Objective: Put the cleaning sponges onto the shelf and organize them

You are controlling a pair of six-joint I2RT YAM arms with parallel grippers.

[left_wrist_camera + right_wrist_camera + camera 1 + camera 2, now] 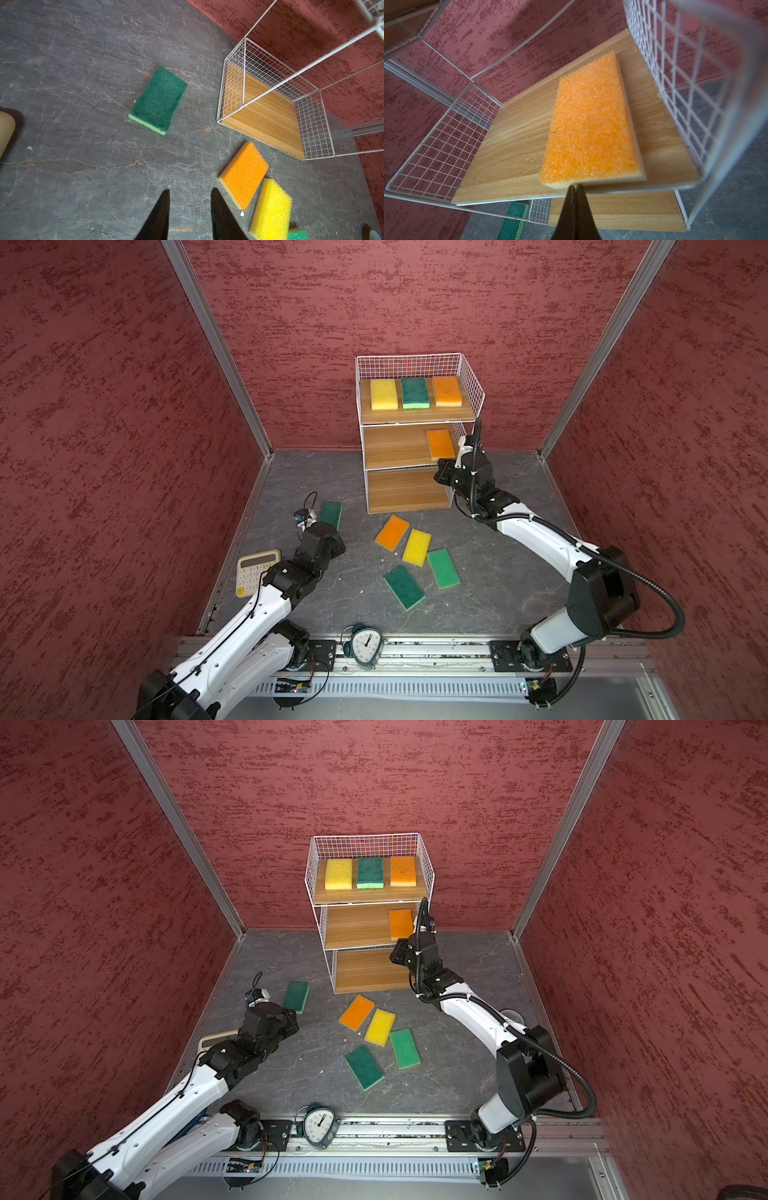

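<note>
The shelf (415,416) stands at the back wall. Its top board carries a yellow sponge (383,394), a dark green sponge (415,393) and an orange sponge (447,391). Another orange sponge (589,124) lies at the right end of the middle board. My right gripper (574,186) is shut, and its tips touch that sponge's near edge. My left gripper (190,192) is open and holds nothing, above the floor a little short of a dark green sponge (159,99). Several more sponges lie on the floor in front of the shelf: orange (392,532), yellow (417,546), light green (443,568) and dark green (404,587).
A cream calculator (255,570) lies by the left wall beside my left arm. An alarm clock (365,645) sits on the front rail between the two arm bases. Red walls close the cell on three sides. The bottom board (405,491) holds nothing.
</note>
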